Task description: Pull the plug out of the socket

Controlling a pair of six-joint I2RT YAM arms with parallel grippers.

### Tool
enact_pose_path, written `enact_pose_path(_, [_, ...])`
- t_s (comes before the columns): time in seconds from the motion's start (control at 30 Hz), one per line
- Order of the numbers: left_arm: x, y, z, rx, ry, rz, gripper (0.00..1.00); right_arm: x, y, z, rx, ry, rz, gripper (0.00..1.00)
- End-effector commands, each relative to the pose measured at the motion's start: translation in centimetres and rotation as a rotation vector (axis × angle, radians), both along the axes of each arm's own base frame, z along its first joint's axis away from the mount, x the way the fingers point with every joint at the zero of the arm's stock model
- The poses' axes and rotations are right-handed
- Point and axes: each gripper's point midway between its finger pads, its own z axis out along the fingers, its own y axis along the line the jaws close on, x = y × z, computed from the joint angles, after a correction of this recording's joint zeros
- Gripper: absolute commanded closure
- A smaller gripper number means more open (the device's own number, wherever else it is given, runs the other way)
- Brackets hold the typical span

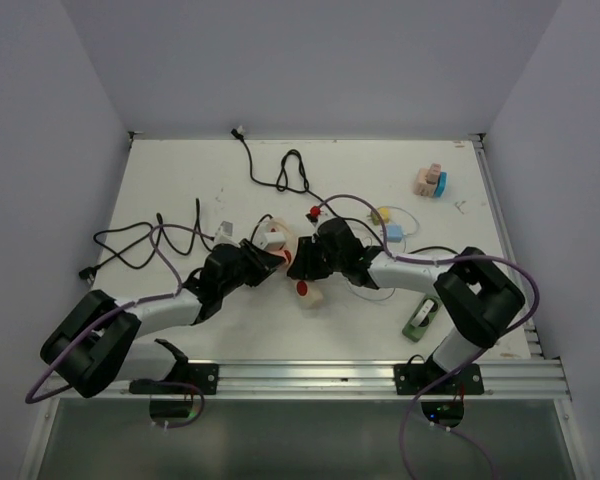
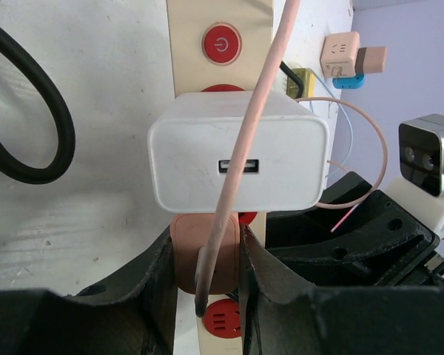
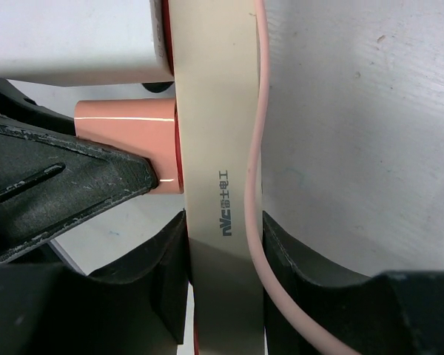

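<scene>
The socket is a beige power strip [image 1: 311, 295] [image 2: 185, 44] [image 3: 218, 111] with red outlets, lying mid-table. A pink plug [image 2: 207, 255] [image 3: 126, 122] sits in one outlet, and its pink cable [image 2: 244, 148] runs over a white charger [image 2: 237, 159] [image 1: 272, 238] plugged in just beyond. My left gripper [image 1: 265, 262] [image 2: 206, 240] is shut on the pink plug, one finger on each side. My right gripper [image 1: 302, 262] [image 3: 223, 222] is shut across the strip's width, with the pink cable [image 3: 257, 148] caught against one finger. The plug still looks seated against the strip's face.
Black cables [image 1: 140, 245] sprawl at the left and another [image 1: 280, 170] runs to the back wall. Pink and blue adapters [image 1: 430, 182] lie at the back right, small yellow and blue pieces [image 1: 388, 222] nearer, and a green item [image 1: 418, 322] by the right arm's base.
</scene>
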Motion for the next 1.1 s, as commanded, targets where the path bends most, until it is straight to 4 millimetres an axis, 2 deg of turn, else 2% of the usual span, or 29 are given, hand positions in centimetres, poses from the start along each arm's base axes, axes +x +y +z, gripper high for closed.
enact_pose_path(0.0, [0.1, 0.0, 4.4, -0.079, -0.065, -0.004, 1.00, 4.6, -11.9, -3.8, -0.362, -0.034, -0.373, 1.00])
enact_pose_path(0.13, [-0.5, 0.6, 5.8, -0.090, -0.062, 0.014, 1.00, 5.4, -12.2, -2.8, -0.371, -0.069, -0.393, 1.00])
enact_pose_path(0.17, [-0.7, 0.9, 5.6, -0.075, -0.042, 0.021, 1.00, 5.6, -12.2, -2.5, -0.368, -0.076, -0.399, 1.00])
enact_pose_path(0.23, [-0.8, 1.3, 6.9, -0.081, -0.064, 0.036, 1.00, 5.8, -12.4, -2.4, -0.383, -0.077, -0.403, 1.00])
enact_pose_path(0.27, [-1.1, 1.5, 6.8, -0.072, -0.048, 0.038, 1.00, 6.2, -12.4, -2.1, -0.382, -0.085, -0.407, 1.00])
enact_pose_path(0.33, [-1.3, 1.6, 8.1, -0.086, -0.068, 0.036, 1.00, 6.5, -12.3, -1.7, -0.382, -0.101, -0.408, 1.00])
enact_pose_path(0.37, [-1.5, 1.7, 8.0, -0.072, -0.058, 0.034, 1.00, 7.0, -12.1, -1.1, -0.376, -0.112, -0.413, 1.00])
enact_pose_path(0.5, [-2.0, 2.1, 10.7, -0.079, -0.099, 0.028, 1.00, 8.0, -12.0, 0.1, -0.363, -0.142, -0.425, 1.00])
enact_pose_path(0.53, [-1.6, 2.4, 11.4, -0.073, -0.121, 0.049, 1.00, 8.3, -11.5, 0.8, -0.331, -0.156, -0.415, 1.00])
enact_pose_path(0.63, [-1.8, 2.8, 11.7, -0.043, -0.141, 0.043, 1.00, 8.8, -10.0, 3.4, -0.251, -0.209, -0.366, 1.00])
enact_pose_path(0.77, [-2.1, 2.6, 9.5, 0.013, -0.144, -0.002, 1.00, 7.8, -7.8, 5.9, -0.152, -0.235, -0.230, 1.00])
enact_pose_path(0.83, [-2.2, 2.2, 7.7, 0.042, -0.115, -0.038, 0.99, 6.2, -6.1, 6.6, -0.088, -0.217, -0.112, 1.00])
enact_pose_path(0.93, [-1.7, 1.6, 6.1, 0.099, -0.133, -0.088, 0.97, 4.0, -4.8, 6.9, -0.051, -0.207, 0.023, 1.00])
enact_pose_path(0.97, [-1.3, 1.3, 5.5, 0.127, -0.145, -0.118, 0.96, 3.2, -5.0, 6.1, -0.059, -0.204, 0.039, 1.00])
enact_pose_path(1.03, [-1.2, 0.4, 5.0, 0.132, -0.144, -0.165, 0.93, 2.8, -4.8, 6.6, -0.032, -0.238, 0.060, 1.00])
enact_pose_path(1.07, [-1.2, 0.2, 3.9, 0.155, -0.133, -0.191, 0.89, 2.2, -4.8, 6.3, -0.031, -0.231, 0.078, 1.00])
